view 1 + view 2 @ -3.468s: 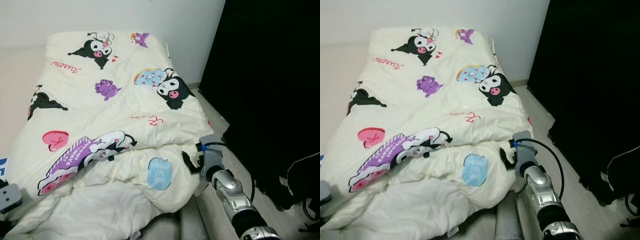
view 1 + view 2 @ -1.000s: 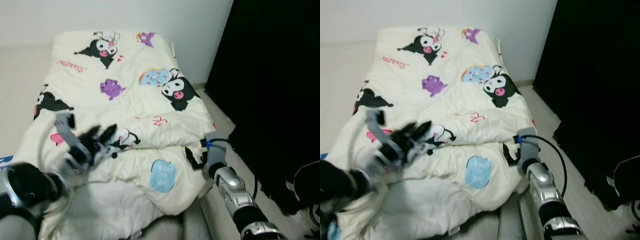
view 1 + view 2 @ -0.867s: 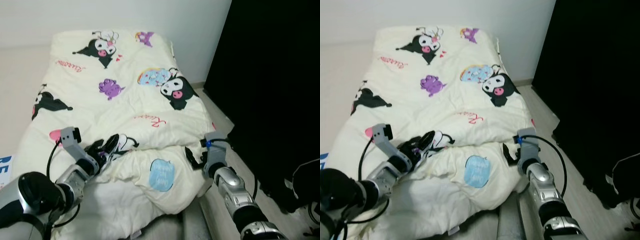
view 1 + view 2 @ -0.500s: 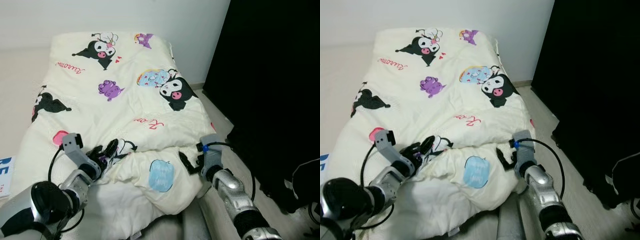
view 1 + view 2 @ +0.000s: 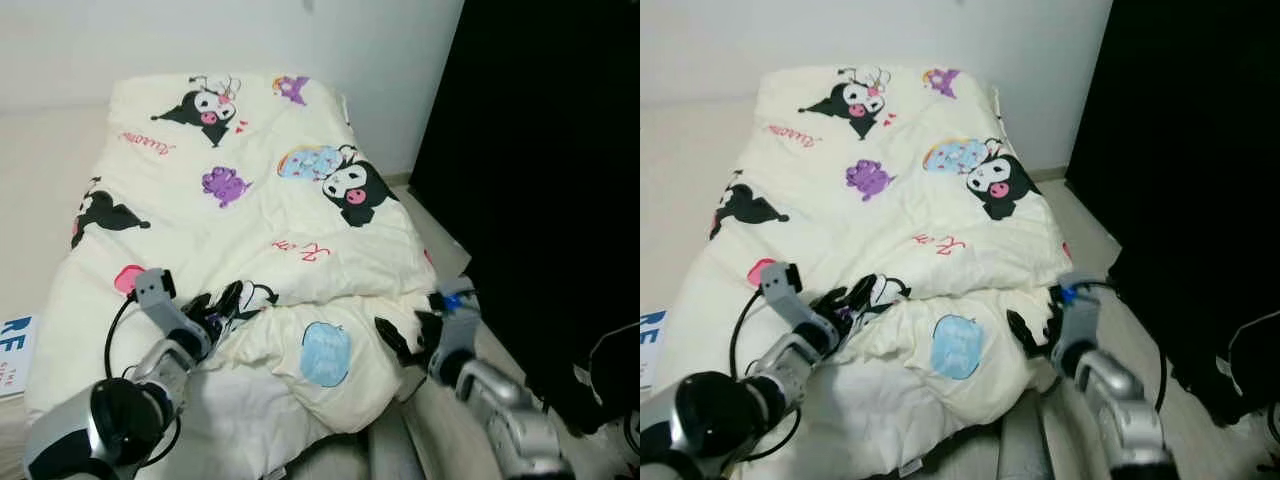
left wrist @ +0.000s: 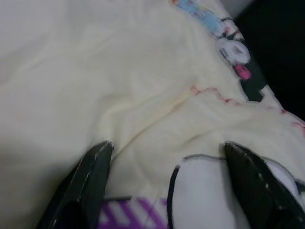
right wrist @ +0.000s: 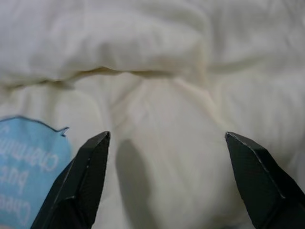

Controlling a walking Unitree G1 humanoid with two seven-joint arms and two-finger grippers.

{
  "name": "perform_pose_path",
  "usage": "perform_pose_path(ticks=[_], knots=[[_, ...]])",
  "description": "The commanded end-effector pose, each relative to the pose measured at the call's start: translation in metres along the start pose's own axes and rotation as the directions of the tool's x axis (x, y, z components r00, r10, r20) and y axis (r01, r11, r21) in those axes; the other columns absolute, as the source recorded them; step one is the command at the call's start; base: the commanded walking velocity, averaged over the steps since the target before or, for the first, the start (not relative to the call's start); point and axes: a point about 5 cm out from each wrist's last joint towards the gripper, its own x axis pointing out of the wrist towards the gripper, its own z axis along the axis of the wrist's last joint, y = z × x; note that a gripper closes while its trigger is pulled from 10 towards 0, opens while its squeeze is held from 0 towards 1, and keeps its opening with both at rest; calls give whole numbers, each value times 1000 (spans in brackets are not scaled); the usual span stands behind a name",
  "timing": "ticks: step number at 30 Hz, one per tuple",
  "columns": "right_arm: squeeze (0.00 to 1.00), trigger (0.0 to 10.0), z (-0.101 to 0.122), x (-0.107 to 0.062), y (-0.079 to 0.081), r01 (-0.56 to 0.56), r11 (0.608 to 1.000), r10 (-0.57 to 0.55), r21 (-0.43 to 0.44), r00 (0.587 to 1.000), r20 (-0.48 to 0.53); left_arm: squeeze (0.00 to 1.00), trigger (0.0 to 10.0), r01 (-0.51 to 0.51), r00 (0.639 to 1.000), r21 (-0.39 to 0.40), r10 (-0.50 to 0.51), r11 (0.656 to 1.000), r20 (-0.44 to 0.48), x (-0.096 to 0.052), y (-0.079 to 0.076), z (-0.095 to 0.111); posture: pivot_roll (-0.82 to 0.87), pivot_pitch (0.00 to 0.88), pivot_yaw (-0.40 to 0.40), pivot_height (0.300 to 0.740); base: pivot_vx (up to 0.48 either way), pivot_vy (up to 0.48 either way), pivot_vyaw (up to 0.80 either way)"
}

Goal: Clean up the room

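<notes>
While the folded-back ridge of the comforter (image 5: 250, 250) runs crosswise between the two arms, the left gripper (image 5: 215, 308) sits spread directly upon it, the right gripper (image 5: 400, 342), likewise spread, just off its bedside end, so either could pinch it.

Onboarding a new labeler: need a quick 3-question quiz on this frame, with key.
1. True or false: both grippers have their fingers spread open at the quilt.
2. Which gripper is at the folded edge beside the black-and-white character print? A) left B) right
3. What print lies between the two grippers?

Key:
1. True; left gripper and right gripper are both open.
2. A
3. The blue speech bubble.
</notes>
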Motion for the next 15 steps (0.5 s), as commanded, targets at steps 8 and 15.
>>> perform_pose_path(ticks=[8,15], knots=[[0,10000,-18,7,-5,113,987,-102,116,990,-93,0,10000,59,998,38,-60,998,29,13,-9,14,-198,135,8,481,0,0,0],[0,10000,-26,8,-8,233,964,-203,126,955,-215,0,10000,86,995,48,-88,995,41,13,-9,14,-205,150,1,481,0,0,0]])
